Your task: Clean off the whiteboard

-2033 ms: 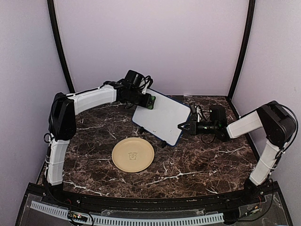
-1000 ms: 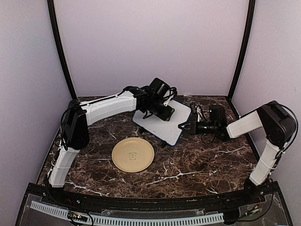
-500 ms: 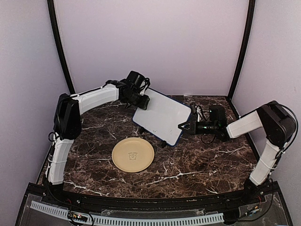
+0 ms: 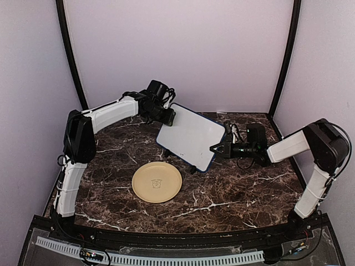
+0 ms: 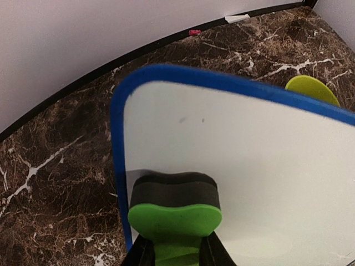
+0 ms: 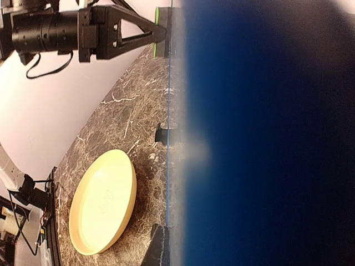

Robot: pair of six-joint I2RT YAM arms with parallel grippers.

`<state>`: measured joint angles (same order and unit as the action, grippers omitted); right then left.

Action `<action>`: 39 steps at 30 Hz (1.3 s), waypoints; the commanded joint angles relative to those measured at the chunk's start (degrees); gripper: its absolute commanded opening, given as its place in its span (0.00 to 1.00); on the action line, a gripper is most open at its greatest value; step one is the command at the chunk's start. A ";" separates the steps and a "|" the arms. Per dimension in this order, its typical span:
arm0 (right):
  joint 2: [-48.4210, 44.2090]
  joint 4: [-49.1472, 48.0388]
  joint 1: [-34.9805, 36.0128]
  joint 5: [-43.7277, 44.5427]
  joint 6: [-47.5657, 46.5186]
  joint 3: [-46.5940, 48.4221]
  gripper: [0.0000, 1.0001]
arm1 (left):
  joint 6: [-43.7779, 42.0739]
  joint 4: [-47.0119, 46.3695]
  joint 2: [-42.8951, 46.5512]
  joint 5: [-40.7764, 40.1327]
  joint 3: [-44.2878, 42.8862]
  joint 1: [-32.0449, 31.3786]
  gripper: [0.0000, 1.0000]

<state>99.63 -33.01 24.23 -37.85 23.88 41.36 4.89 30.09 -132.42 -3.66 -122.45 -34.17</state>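
Note:
The whiteboard [image 4: 191, 138], white with a blue frame, stands tilted on black feet at mid table. My left gripper [image 4: 168, 116] is shut on the green bone-shaped eraser [image 5: 175, 213], whose dark pad presses on the board's upper left corner [image 5: 249, 149]. Its fingers [image 5: 140, 256] flank the eraser. Two faint specks [image 5: 181, 118] show on the board above the eraser. My right gripper [image 4: 215, 148] clamps the board's right edge. That edge fills the right wrist view as a blurred blue band [image 6: 266, 138], hiding the fingers.
A round tan plate [image 4: 157, 182] lies in front of the board, and shows in the right wrist view [image 6: 102, 202]. The board's black feet [image 6: 162, 134] rest on the marble. Purple walls close the back and sides.
My left gripper swept the eraser right to the board's upper middle, then back to the upper left corner, where it now sits slightly further left. The right arm and board have not moved.

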 commanded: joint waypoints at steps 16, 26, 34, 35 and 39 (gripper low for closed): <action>3.54 12.89 2.60 0.05 -9.55 -2.70 0.00 | -6.37 -2.24 -1.09 5.93 0.63 -11.72 0.00; 3.55 13.07 2.56 0.14 -9.48 -2.61 0.00 | -0.06 -13.01 5.44 5.75 20.53 -14.43 0.00; 4.21 13.71 2.55 -0.04 -9.20 -2.36 0.00 | 1.62 -14.77 10.39 -0.90 27.61 -11.53 0.00; 4.38 13.76 2.58 -0.04 -9.20 -2.30 0.00 | 1.90 -14.68 10.95 -1.54 27.93 -11.04 0.00; 4.21 13.83 2.50 0.21 -9.06 -2.35 0.00 | 2.13 -14.86 11.61 -2.85 28.48 -8.78 0.00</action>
<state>99.88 -32.86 24.45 -37.95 22.55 41.95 5.65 16.25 -122.96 -2.31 -95.18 -46.35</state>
